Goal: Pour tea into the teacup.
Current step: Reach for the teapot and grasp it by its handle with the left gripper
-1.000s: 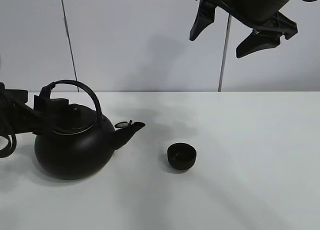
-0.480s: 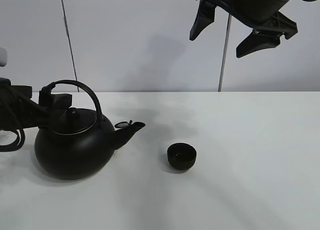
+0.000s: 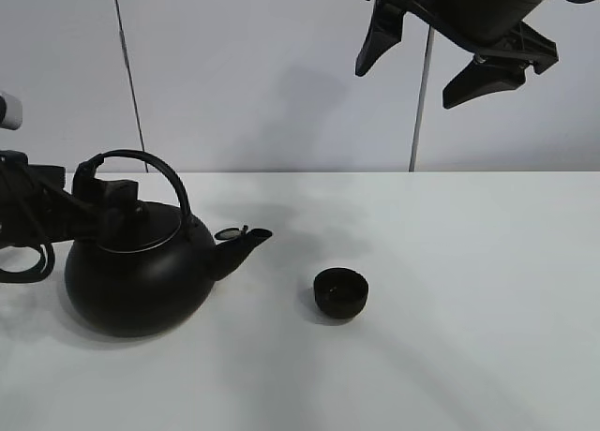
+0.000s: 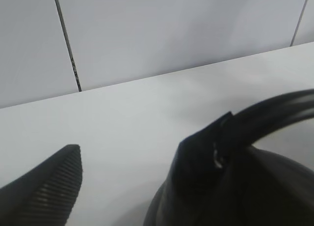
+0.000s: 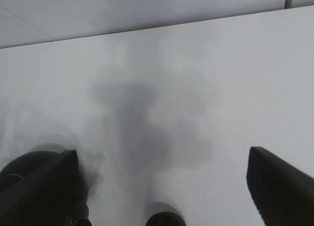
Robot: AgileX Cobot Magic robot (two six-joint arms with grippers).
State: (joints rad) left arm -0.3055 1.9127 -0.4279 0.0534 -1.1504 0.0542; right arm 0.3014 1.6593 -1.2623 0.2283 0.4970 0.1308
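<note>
The big black kettle (image 3: 136,276) stands on the white table at the left, its spout pointing right toward the teacup (image 3: 340,292), a small black handleless bowl in the middle. My left gripper (image 3: 105,189) is at the left base of the kettle's arched handle (image 3: 169,173). In the left wrist view the left gripper (image 4: 132,152) has its jaws wide apart, with one finger (image 4: 196,159) against the handle (image 4: 274,110) and the other (image 4: 46,189) over bare table. My right gripper (image 3: 408,84) hangs open high above the table. In the right wrist view the right gripper (image 5: 161,155) is open, with the teacup (image 5: 164,219) far below.
The white table (image 3: 469,262) stretches right of the teacup. A pale panelled wall (image 3: 281,75) with dark seams stands behind it. The kettle's small spout lid (image 3: 228,232) is flipped open.
My left arm has shifted slightly at the kettle's handle. The kettle, the teacup and the right gripper have not moved.
</note>
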